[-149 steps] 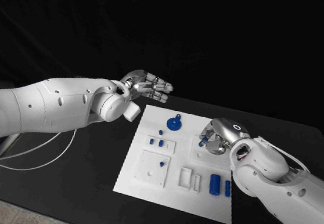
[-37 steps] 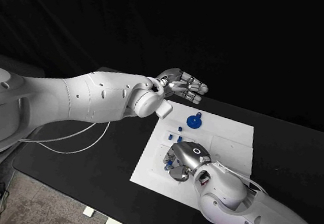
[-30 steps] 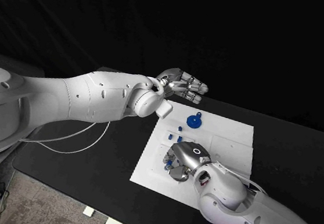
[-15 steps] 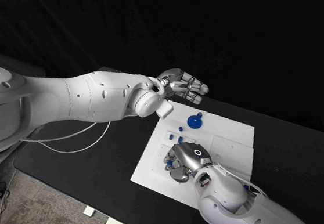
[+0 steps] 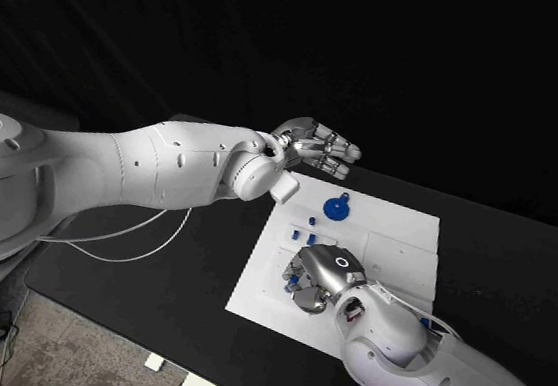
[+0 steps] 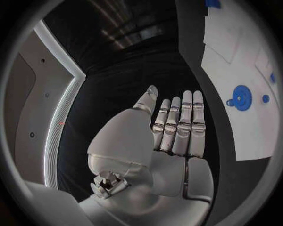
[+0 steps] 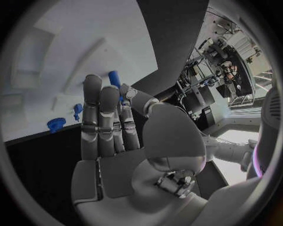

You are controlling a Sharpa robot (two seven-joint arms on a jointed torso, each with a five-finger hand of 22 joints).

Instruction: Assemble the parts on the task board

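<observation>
The white task board (image 5: 402, 245) lies in the middle of the black table. A round blue part (image 5: 336, 208) stands near its far edge, with three small blue pegs (image 5: 308, 229) just in front of it. My right hand (image 5: 319, 281) is low over the board's near left part. In the right wrist view it pinches a small blue peg (image 7: 113, 78) between thumb and fingertips above the board (image 7: 70, 42). My left hand (image 5: 319, 147) hovers beyond the board's far left corner, fingers straight and together (image 6: 179, 125), holding nothing. The round blue part (image 6: 241, 98) lies off to its side.
Black table surface (image 5: 512, 285) surrounds the board on the right and far sides. My left forearm (image 5: 152, 166) reaches across the table's left side. Raised white blocks and slots (image 7: 35, 80) lie on the board under my right hand.
The head camera has shifted since five seconds ago. My right hand has gone from the board's far right part to its near left part. In the last second both hands barely moved.
</observation>
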